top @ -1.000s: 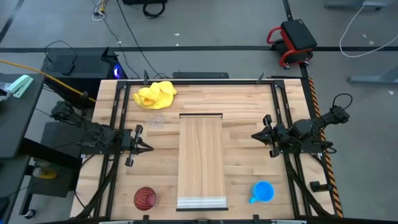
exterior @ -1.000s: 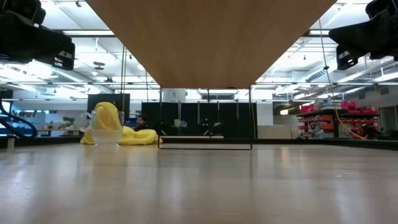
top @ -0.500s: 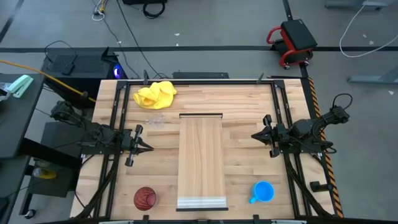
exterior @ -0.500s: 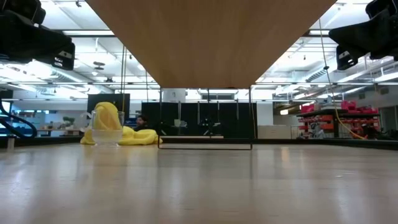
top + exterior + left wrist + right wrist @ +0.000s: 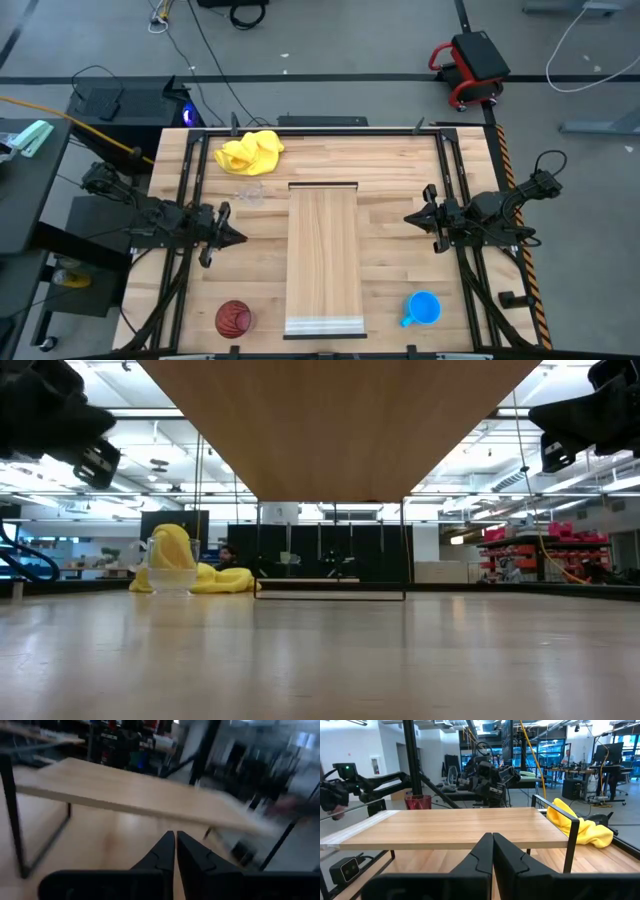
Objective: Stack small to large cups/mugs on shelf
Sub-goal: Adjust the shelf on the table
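Note:
The shelf [image 5: 324,255] is a long pale board raised on black legs at the table's middle. It also shows in the right wrist view [image 5: 445,827]. The clear cup [image 5: 250,192] stands on the table at the shelf's far left corner. The dark red ribbed cup [image 5: 234,319] stands at the near left. The blue mug [image 5: 424,308] stands at the near right. My left gripper [image 5: 240,238] is shut and empty, left of the shelf. My right gripper [image 5: 408,218] is shut and empty, right of the shelf.
A yellow cloth [image 5: 250,152] lies at the table's far left, just behind the clear cup [image 5: 172,568]. Black frame rails [image 5: 183,200] run along both side edges of the table. The shelf's legs [image 5: 572,845] stand at its corners.
My left gripper has started to move. In the low view its body has tipped and shifted a little. It stays shut. The cups and my right arm have kept still.

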`<state>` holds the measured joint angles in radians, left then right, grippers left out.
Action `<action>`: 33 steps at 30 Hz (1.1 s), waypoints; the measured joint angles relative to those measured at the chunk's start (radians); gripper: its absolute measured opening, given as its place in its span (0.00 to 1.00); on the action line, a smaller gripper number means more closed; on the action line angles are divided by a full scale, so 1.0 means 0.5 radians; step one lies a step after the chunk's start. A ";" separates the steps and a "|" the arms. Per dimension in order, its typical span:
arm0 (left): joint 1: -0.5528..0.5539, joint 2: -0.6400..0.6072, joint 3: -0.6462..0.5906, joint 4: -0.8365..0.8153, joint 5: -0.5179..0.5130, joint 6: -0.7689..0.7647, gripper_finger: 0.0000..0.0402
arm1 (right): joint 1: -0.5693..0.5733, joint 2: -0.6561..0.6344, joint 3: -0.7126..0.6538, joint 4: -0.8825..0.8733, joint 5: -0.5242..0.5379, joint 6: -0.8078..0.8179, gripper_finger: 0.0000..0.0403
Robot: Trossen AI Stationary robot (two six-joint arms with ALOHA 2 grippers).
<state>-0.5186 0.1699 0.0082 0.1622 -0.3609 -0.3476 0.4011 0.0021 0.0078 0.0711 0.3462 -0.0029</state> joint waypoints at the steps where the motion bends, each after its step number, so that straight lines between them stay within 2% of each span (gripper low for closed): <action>1: 0.000 0.000 -0.001 0.054 -0.022 -0.123 0.05 | 0.001 0.000 0.001 0.000 0.001 0.000 0.03; 3: 0.000 0.000 -0.001 0.195 -0.166 -0.352 0.05 | 0.001 0.000 0.000 0.000 0.000 0.000 0.03; 6: 0.002 -0.001 -0.001 0.451 -0.490 -0.630 0.04 | 0.001 0.000 0.001 0.000 0.000 0.000 0.03; 11: 0.002 -0.001 0.000 0.728 -0.836 -0.694 0.06 | 0.001 0.000 0.000 0.000 0.000 0.001 0.03; 16: 0.002 -0.001 0.000 0.776 -0.907 -0.692 0.08 | 0.001 0.000 0.000 0.054 0.000 0.026 0.03; 18: 0.002 -0.001 0.000 0.778 -0.929 -0.695 0.08 | 0.001 0.001 -0.001 0.155 0.000 0.153 0.03; 21: 0.002 -0.001 0.000 0.782 -0.947 -0.695 0.07 | 0.000 0.001 -0.001 0.515 0.001 0.471 0.03; 25: 0.002 -0.001 0.000 0.787 -0.949 -0.694 0.06 | 0.001 0.001 -0.001 1.164 0.002 0.871 0.03; 29: 0.002 -0.001 0.000 0.790 -0.948 -0.698 0.05 | 0.000 0.001 0.002 1.663 0.026 0.971 0.03; 31: 0.002 -0.001 0.000 0.793 -0.948 -0.739 0.06 | 0.001 0.001 0.026 1.679 0.031 1.032 0.03; 33: 0.001 0.000 0.000 0.792 -0.948 -0.748 0.07 | 0.000 0.022 0.089 1.554 0.044 1.272 0.03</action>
<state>-0.5182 0.1699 0.0082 0.5583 -0.8348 -0.7214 0.4012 0.0131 0.0523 0.8483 0.3684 0.6329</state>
